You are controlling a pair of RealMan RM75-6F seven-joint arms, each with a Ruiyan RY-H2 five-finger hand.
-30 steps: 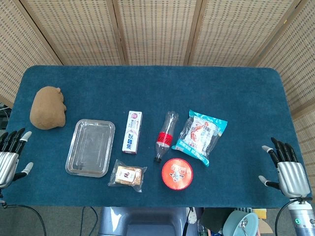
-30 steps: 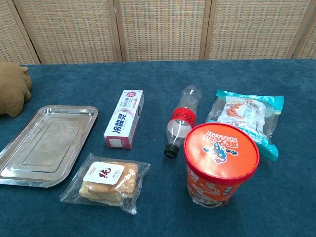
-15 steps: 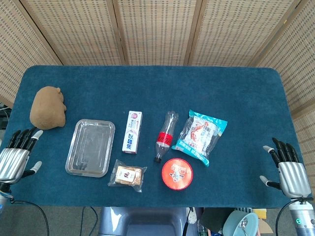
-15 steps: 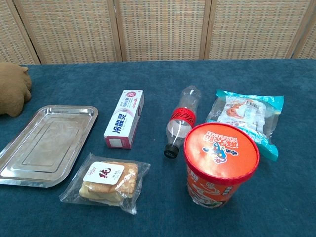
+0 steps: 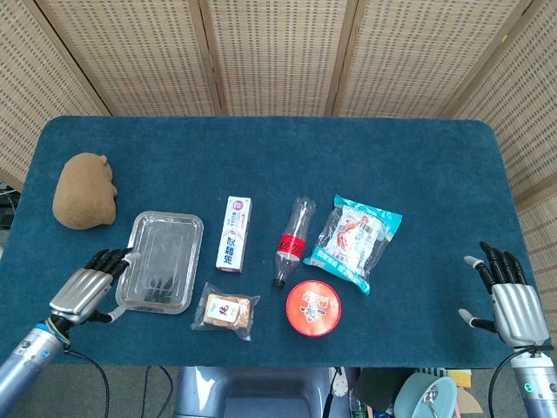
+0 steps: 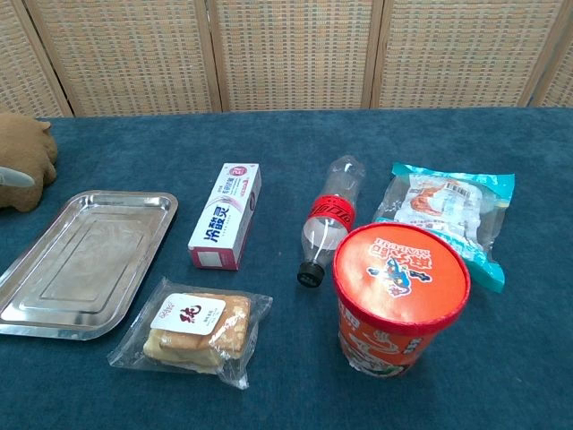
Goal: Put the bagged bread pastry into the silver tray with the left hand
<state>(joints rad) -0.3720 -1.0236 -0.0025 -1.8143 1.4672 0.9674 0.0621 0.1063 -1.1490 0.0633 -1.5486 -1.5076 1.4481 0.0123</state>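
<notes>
We see the pastry (image 6: 192, 330) in its clear bag, a white label with one red character on top, lying on the counter (image 5: 261, 157) just beside the tray's (image 5: 139, 287) near right corner. Our left hand (image 5: 87, 289) hovers at the tray's left edge, fingers (image 5: 111, 258) spread, empty. Our right hand (image 5: 509, 300) hovers far right, fingers apart. The bottle (image 6: 328, 222) wears a red Coca-Cola label.

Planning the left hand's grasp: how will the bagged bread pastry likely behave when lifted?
The bagged bread pastry is probably light, since it is a small piece of bread in thin clear wrap. The loose, crinkled film edges will likely flop and may feel slippery. The bread itself looks soft, so a hard squeeze could crush it.
</notes>
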